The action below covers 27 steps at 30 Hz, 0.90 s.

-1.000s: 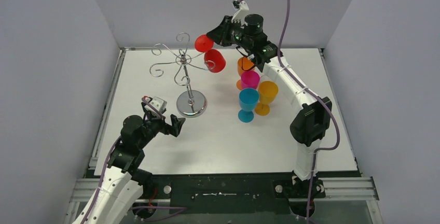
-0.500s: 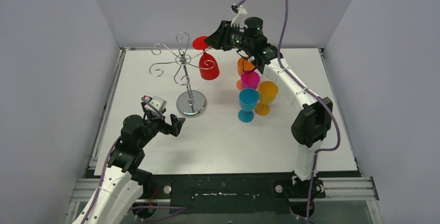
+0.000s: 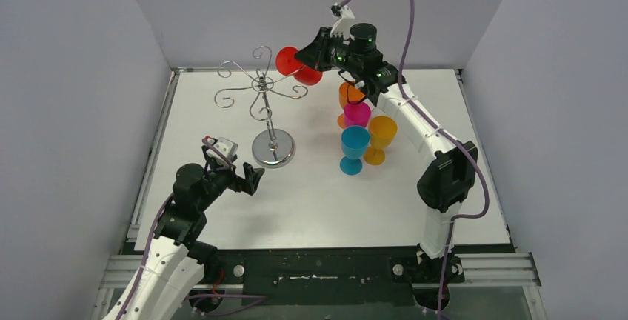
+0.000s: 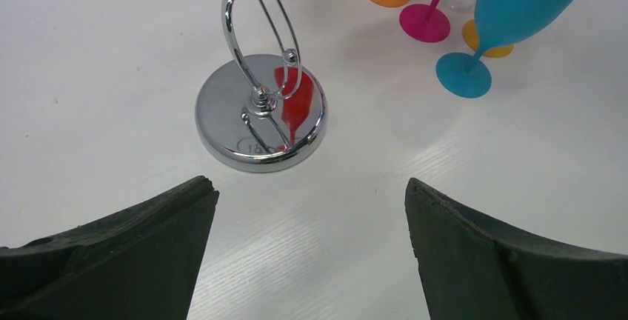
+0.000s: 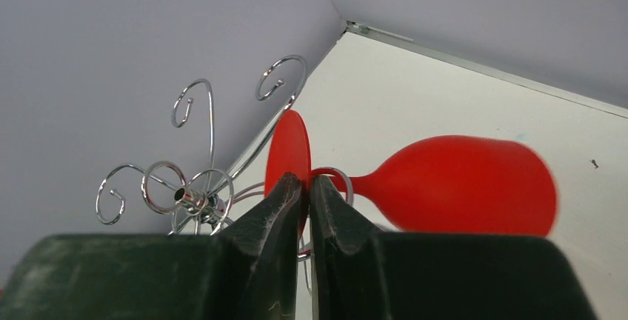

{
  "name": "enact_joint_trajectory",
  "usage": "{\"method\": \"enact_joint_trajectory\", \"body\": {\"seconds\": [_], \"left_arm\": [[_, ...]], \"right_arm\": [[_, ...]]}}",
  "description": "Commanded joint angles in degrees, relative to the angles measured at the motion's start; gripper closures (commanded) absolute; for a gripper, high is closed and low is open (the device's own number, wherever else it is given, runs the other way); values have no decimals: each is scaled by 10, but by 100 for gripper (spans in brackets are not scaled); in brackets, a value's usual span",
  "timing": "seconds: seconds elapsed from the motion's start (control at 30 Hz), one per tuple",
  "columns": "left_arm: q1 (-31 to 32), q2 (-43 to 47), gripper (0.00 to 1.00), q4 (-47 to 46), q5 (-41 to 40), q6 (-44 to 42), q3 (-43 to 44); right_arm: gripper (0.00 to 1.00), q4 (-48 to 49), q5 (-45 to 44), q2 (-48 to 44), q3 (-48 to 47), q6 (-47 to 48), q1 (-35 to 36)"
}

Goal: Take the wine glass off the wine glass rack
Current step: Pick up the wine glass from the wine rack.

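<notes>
Wine glass [image 5: 459,183] swung up to horizontal — right gripper [image 5: 305,179] pinches its foot; left gripper [image 4: 311,187] gapes idle; stem seemingly not yet off wine glass rack [image 4: 222,116].

white arms [image 3: 415,121], black joints [image 3: 443,179], purple cables [image 3: 410,1]

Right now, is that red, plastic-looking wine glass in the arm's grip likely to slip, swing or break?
The red wine glass looks like opaque plastic: probably light and hard to shatter. The right gripper, jaws shut, pinches it at the foot end, bowl sticking out sideways, so it may swing or twist. Set down sideways, its round bowl would probably roll.
</notes>
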State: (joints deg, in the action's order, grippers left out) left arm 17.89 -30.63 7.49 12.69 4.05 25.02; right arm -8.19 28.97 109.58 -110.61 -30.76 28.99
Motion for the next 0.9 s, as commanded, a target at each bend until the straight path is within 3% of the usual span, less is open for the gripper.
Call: {"method": "enact_joint_trajectory", "body": {"seconds": [0.0, 0.03, 0.37, 0.87], "left_arm": [[-4, -2, 3, -19, 14, 3, 23], [-4, -2, 3, -19, 14, 4, 23], [-7, 0, 3, -20, 16, 5, 23], [-8, 0, 3, -20, 20, 7, 23]], "right_arm": [[97, -3, -17, -35, -30, 18, 9], [100, -3, -18, -35, -33, 17, 10], [100, 36, -4, -48, -19, -59, 9], [100, 235, 8, -70, 94, -316, -30]]}}
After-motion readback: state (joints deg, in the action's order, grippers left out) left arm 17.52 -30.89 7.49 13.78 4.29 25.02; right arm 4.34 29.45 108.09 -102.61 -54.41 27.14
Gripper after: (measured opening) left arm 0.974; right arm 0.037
